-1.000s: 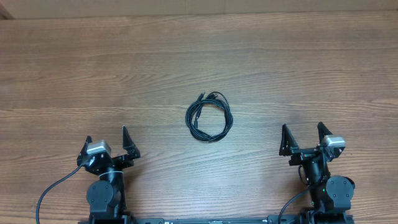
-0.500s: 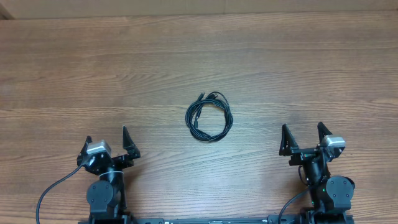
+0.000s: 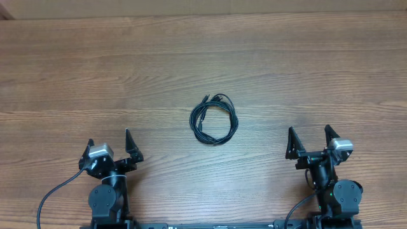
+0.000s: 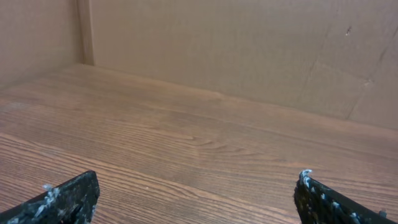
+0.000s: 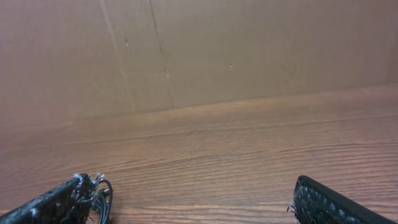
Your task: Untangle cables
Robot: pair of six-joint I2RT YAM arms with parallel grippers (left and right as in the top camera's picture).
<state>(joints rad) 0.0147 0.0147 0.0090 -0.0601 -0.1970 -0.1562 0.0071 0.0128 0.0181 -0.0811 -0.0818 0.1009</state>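
Observation:
The cables [image 3: 213, 121] lie as one loose coil of thin black cord on the middle of the wooden table [image 3: 286, 70], with small plug ends at the coil's far side. My left gripper [image 3: 109, 138] is open and empty near the front left, well short of the coil. My right gripper [image 3: 309, 129] is open and empty near the front right. In the right wrist view the gripper [image 5: 188, 180] is open, and a bit of the cables [image 5: 104, 190] shows beside its left finger. In the left wrist view the gripper [image 4: 196, 177] is open and no cable shows.
A brown cardboard wall [image 4: 236, 43] stands along the table's far edge and also shows in the right wrist view [image 5: 249, 50]. Thicker black arm cables [image 3: 54, 191] run by the robot bases at the front.

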